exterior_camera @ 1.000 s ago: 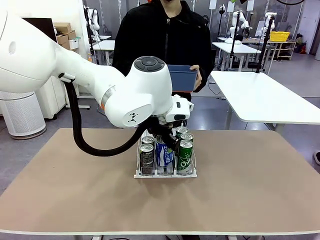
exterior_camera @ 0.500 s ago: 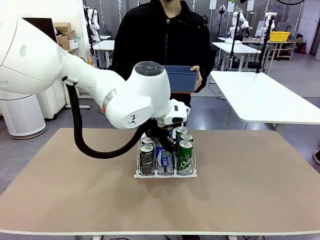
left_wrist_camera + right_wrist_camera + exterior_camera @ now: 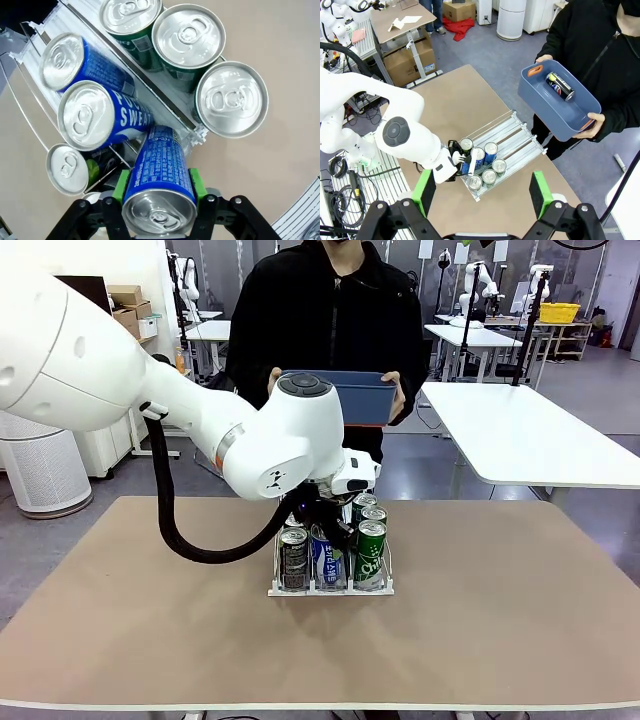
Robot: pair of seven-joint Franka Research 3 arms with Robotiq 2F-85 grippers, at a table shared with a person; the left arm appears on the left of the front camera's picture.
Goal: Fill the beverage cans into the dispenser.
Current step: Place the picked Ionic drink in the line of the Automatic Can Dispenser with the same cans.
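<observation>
My left gripper (image 3: 159, 189) is shut on a blue beverage can (image 3: 160, 175) with white print, green pads against both its sides. The can leans into the front of the middle lane of the clear dispenser (image 3: 161, 98), in front of two other blue cans (image 3: 95, 115). Green cans (image 3: 187, 37) fill the neighbouring lane and a dark can (image 3: 67, 167) stands in the other. From the front, the left gripper (image 3: 327, 528) hangs over the dispenser (image 3: 330, 590), with the held can (image 3: 330, 562) between a dark can (image 3: 294, 558) and a green can (image 3: 371, 550). My right gripper (image 3: 482, 195) is open, high above the table.
A person at the far side holds a blue bin (image 3: 345, 398) in both hands. From above, the bin (image 3: 542, 102) has one dark can (image 3: 560, 86) lying in it. The rear half of the dispenser (image 3: 517, 135) lanes is bare. The brown table (image 3: 500, 620) stretches wide on both sides.
My left arm's wrist has lowered and swung slightly right while keeping hold of the blue can, which has sunk into the middle lane's front. The person's other hand now shows on the bin.
</observation>
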